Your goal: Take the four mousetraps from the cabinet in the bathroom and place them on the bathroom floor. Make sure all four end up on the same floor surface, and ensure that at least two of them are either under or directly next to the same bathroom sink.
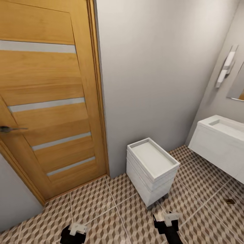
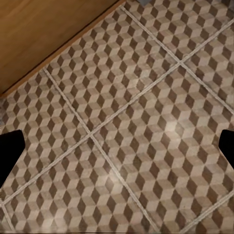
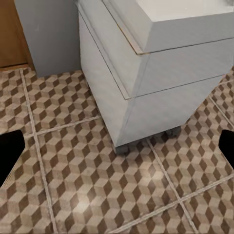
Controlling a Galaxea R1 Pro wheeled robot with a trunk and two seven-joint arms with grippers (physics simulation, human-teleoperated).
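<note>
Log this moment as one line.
phase: in transit | left gripper: open, empty | right gripper: open, empty | ahead: white drawer unit, sink | mousetraps: one on floor near sink

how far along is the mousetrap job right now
One trap looks placed: it lies on the floor tiles near the sink. Nothing is in hand; the left gripper and right gripper are open over bare tiles. The sink is at the right, a white wheeled unit ahead. At most three traps are left to fetch and place.

a wooden door (image 1: pixel 44 101) stands left, a white wheeled unit (image 1: pixel 152 169) on the bathroom floor (image 1: pixel 101 210), the sink (image 1: pixel 223 127) right.
</note>
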